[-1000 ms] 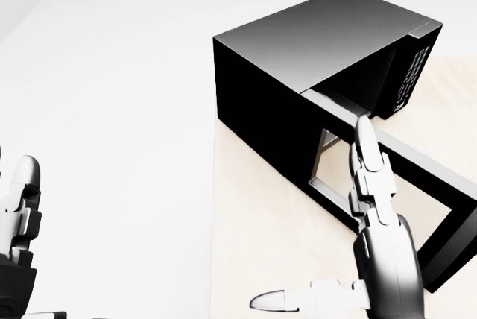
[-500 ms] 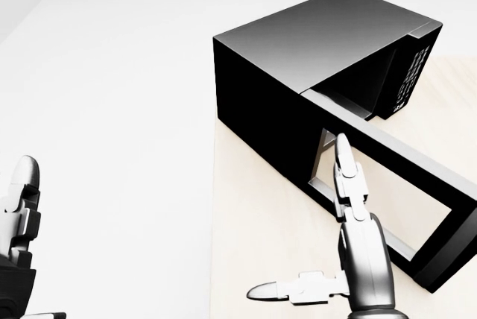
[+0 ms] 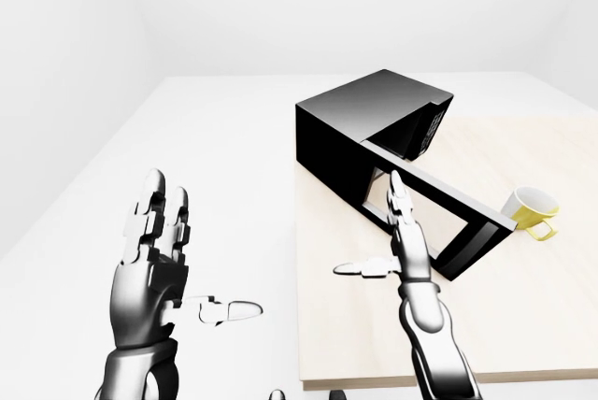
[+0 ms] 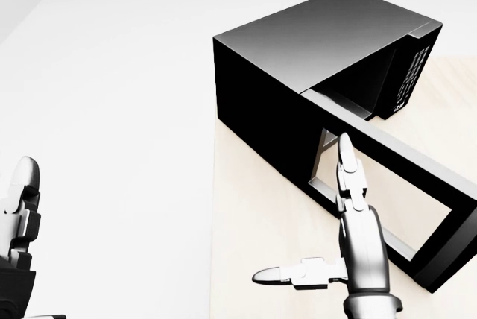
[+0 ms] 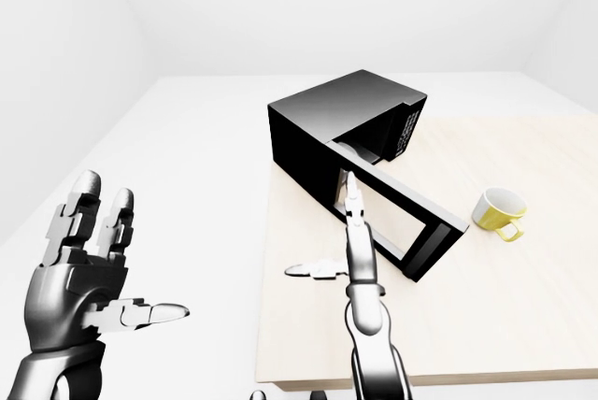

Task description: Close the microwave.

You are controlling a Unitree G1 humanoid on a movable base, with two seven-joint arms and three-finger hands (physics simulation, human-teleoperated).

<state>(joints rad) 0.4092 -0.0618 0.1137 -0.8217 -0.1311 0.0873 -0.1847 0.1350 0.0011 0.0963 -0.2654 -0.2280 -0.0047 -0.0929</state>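
Showing a black microwave (image 3: pixel 360 124) at the upper left corner of a pale wooden table (image 3: pixel 523 316), its door (image 3: pixel 439 218) swung wide open and lying toward the lower right of the left-eye view. The right hand (image 4: pixel 350 241) is spread flat: fingers (image 4: pixel 349 166) straight and extended upward in the head view, thumb splayed out to the left. It grips nothing. The fingertips overlap the outer face of the open door near its hinge end; whether they actually touch the door cannot be told from these views. The left hand (image 3: pixel 149 264) is raised well to the left of the table, over the white floor (image 3: pixel 215 157), palm open with fingers upright and thumb pointing right; it holds nothing and touches nothing. A yellow-and-white mug (image 5: pixel 495 211) stands upright on the table to the right of the door's free end, apart from it, its mouth facing up.
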